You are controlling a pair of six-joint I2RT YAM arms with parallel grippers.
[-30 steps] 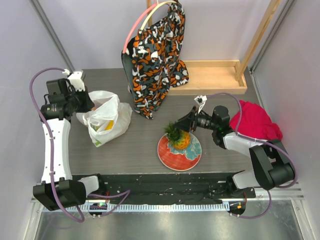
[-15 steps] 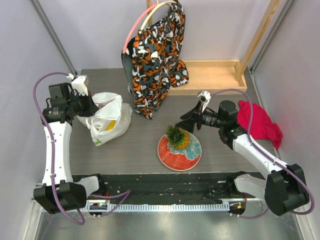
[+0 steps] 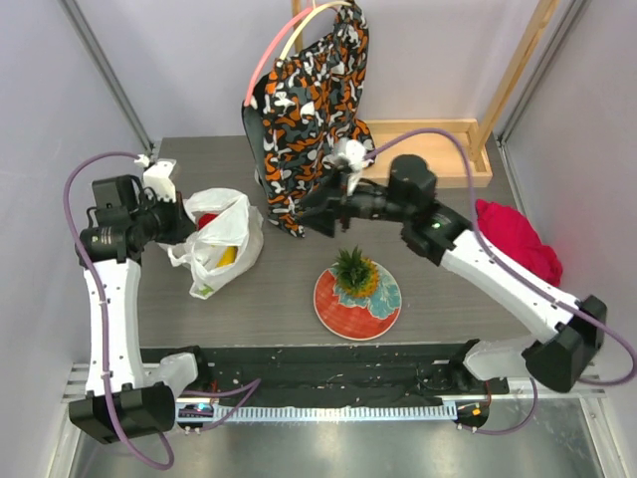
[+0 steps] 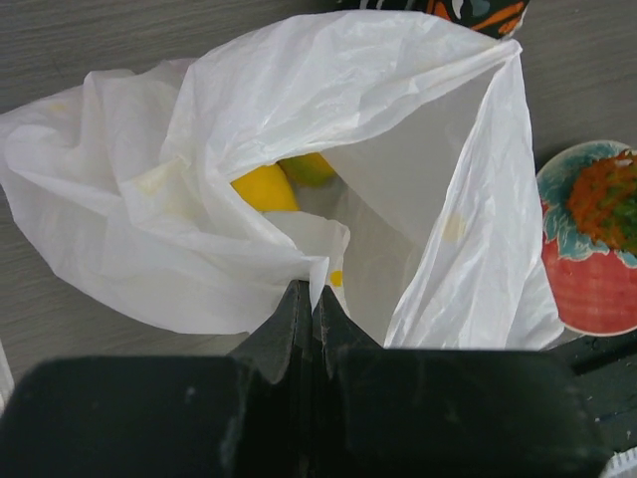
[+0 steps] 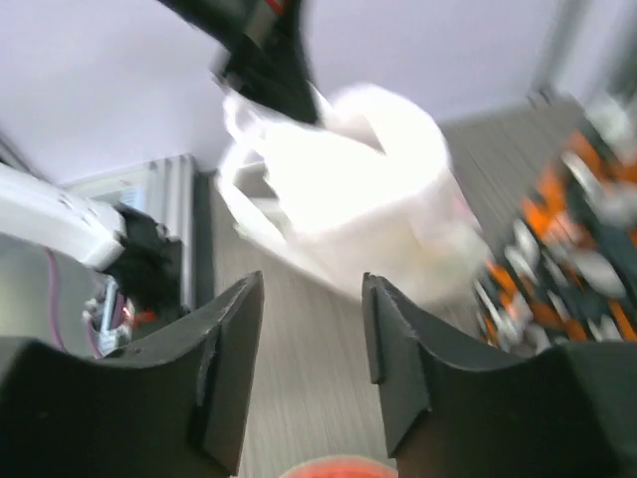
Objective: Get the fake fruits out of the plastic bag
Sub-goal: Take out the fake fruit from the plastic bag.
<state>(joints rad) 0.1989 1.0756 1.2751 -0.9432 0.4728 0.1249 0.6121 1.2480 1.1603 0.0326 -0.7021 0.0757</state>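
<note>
The right pincer (image 3: 317, 211), jaws parted and empty, has left the pineapple (image 3: 351, 269) standing behind it on the plate (image 3: 328, 304). It has swung across toward the plastic bag (image 3: 231, 239), which lies straight ahead of its tips. The left pincer (image 4: 311, 299) stays clamped shut on the bag's rim, with a yellow fruit (image 4: 264, 187) and a green fruit (image 4: 311, 167) just beyond its tips inside.

The plastic bag (image 4: 149, 249) is thin, crinkly, translucent white film. Inside it, a yellow fake fruit (image 4: 264, 187) looks smooth and glossy. The table (image 3: 448, 289) is matt grey with a wood grain. At the far right, the tray (image 3: 428, 154) is pale bare wood. The patterned bag (image 3: 309, 119) and red cloth (image 3: 513, 239) are soft fabric.
</note>
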